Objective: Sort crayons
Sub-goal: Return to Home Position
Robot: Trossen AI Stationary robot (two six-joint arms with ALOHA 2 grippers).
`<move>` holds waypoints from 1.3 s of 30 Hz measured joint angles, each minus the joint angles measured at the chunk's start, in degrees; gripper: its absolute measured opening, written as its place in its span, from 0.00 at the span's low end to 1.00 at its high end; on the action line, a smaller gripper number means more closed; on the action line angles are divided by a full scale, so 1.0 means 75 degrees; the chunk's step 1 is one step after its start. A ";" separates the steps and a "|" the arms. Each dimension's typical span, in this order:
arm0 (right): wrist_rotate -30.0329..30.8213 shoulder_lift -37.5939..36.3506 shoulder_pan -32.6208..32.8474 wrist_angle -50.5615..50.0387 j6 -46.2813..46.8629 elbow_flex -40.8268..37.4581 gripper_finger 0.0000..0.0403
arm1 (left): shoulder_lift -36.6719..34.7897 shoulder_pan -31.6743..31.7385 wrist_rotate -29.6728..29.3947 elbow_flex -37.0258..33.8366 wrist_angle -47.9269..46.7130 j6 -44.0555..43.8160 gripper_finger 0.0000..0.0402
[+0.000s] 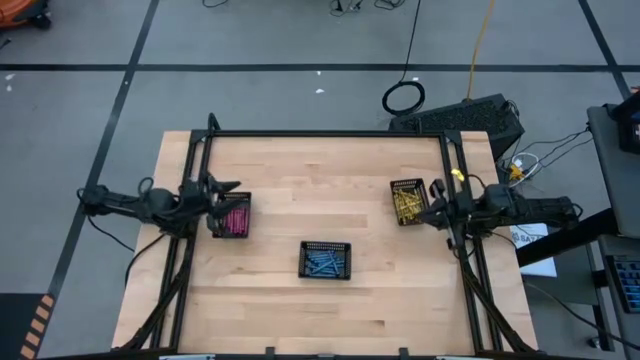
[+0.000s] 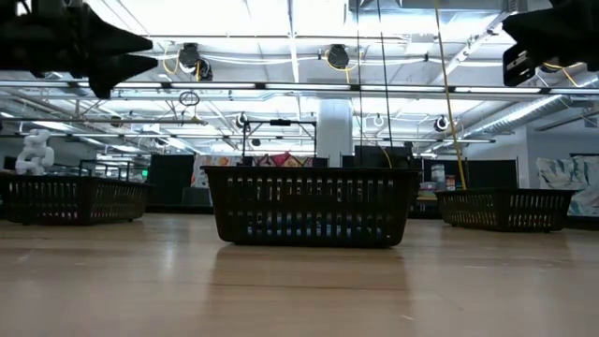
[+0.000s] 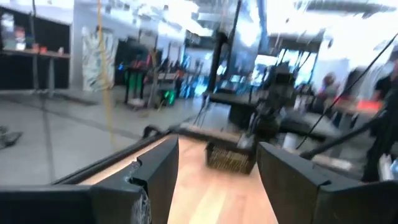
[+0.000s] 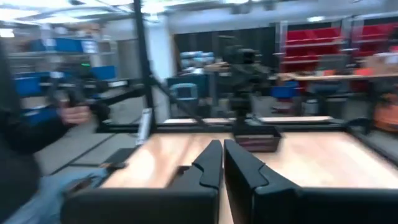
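My left gripper [image 1: 228,189] hangs high at left edge of pale wooden table [image 1: 320,185], fingers spread, nothing between them. My right gripper [image 1: 428,213] hangs high at right edge, fingers pressed together, empty. Thin pink crayons [image 1: 232,218] lie in left black mesh basket [image 1: 248,214]. Blue crayons [image 1: 325,263] in centre basket [image 1: 302,260]. Yellow crayons [image 1: 405,203] in right basket [image 1: 407,183].

The crayons [image 1: 324,262] are too small to count; low down, basket walls [image 2: 312,206] mostly hide them.
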 joint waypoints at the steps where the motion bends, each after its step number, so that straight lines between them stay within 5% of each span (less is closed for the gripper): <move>1: -0.0197 -0.0042 0.0000 -0.0001 0.0012 -0.0041 0.00 | -0.0004 0.0101 0.0178 -0.0214 0.0411 -0.0018 0.55; 9: -0.0646 -0.0079 -0.0012 -0.0053 -0.0017 -0.0071 0.00 | 0.0219 0.1692 0.2180 -0.0544 0.1103 -0.0461 0.55; 18: -0.0830 -0.0083 -0.0012 -0.0065 0.0019 -0.0155 0.00 | 0.0251 0.3142 0.3723 -0.0549 0.0112 -0.0177 0.55; 25: -0.0769 -0.0071 -0.0012 0.1384 0.0194 -0.1548 0.00 | 0.0250 0.3148 0.3820 -0.0549 -0.0414 -0.0197 0.55; 30: 0.0695 -0.0037 -0.0122 0.1516 -0.0275 -0.1607 0.00 | 0.0251 0.3150 0.3688 -0.0552 -0.0407 -0.0145 0.55; 33: 0.0769 -0.0088 -0.0361 0.2102 -0.0606 -0.1613 0.00 | 0.0245 0.3148 0.3618 -0.0552 -0.0417 0.0003 0.55; 39: 0.0991 -0.0069 -0.0546 0.1016 -0.0298 -0.1622 0.00 | 0.0269 0.3150 0.3202 -0.0555 -0.0813 -0.0002 0.55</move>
